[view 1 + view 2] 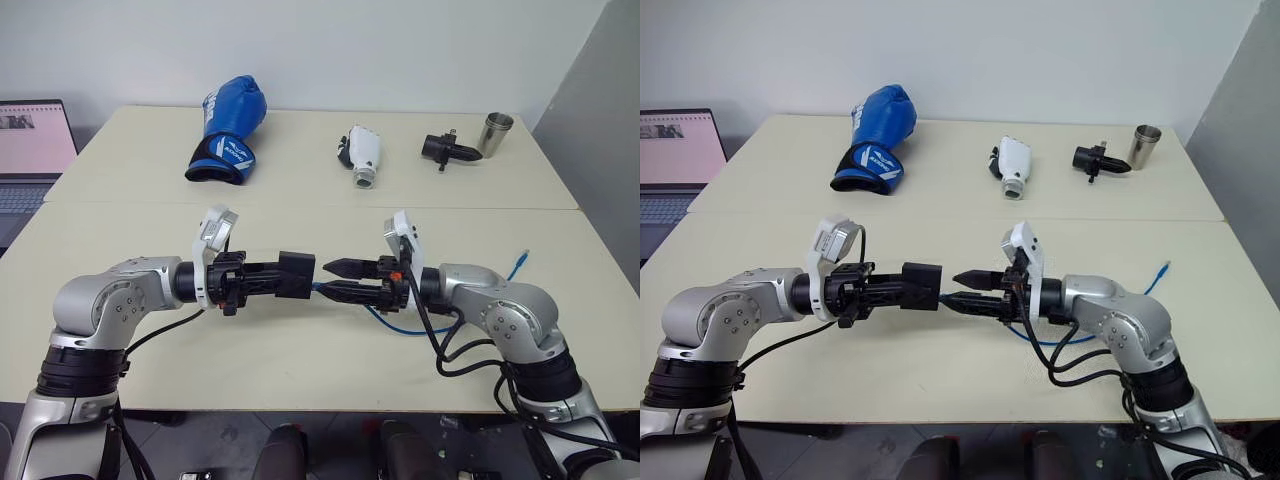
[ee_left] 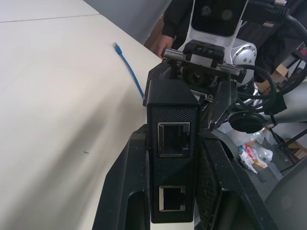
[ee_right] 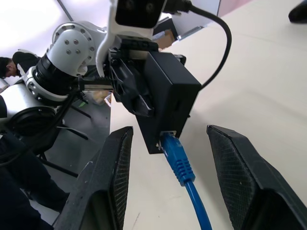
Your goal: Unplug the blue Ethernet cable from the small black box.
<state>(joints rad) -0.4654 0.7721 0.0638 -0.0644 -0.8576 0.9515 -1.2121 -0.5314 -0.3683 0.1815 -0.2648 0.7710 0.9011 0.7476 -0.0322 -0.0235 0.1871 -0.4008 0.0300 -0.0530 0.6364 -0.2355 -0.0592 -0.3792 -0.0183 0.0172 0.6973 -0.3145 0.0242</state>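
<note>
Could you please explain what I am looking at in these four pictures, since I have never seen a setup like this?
A two-armed humanoid robot works at a cream table. Two pictures come from its head, two from cameras on its wrists. The left gripper is shut on a small matte-black square box. A thin bright-blue Ethernet cable is plugged into it; the right gripper has its jaws open around the plug. Farther back lie a blue boxing glove, a white gadget, a black cylindrical gadget and a metal cup.
</note>
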